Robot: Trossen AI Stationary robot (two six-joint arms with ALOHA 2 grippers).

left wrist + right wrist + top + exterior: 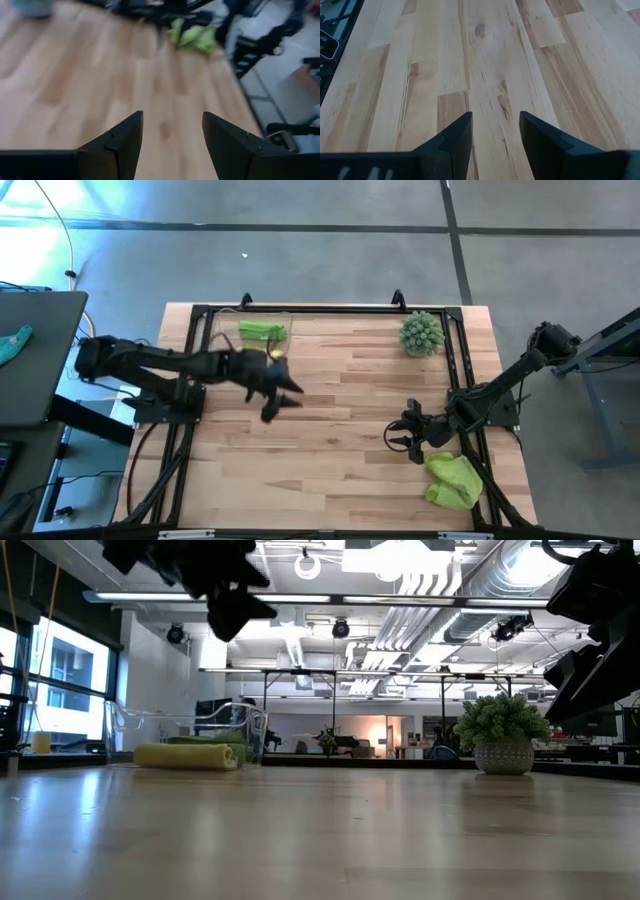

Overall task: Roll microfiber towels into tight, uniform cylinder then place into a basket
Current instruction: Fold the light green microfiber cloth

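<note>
The green towel [453,481] lies crumpled by the table's right edge, just beside the open, empty right claw [410,438].

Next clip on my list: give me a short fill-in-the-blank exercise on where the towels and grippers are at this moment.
1. The rolled green towel lies inside the clear ____.
2. The unrolled green towel lies on the table near the ____ gripper.
3. The left gripper is open and holds ____.
4. The rolled yellow towel lies inside the basket, on the far side of the table from the potted ____.

Missing words: basket; right; nothing; plant
</note>
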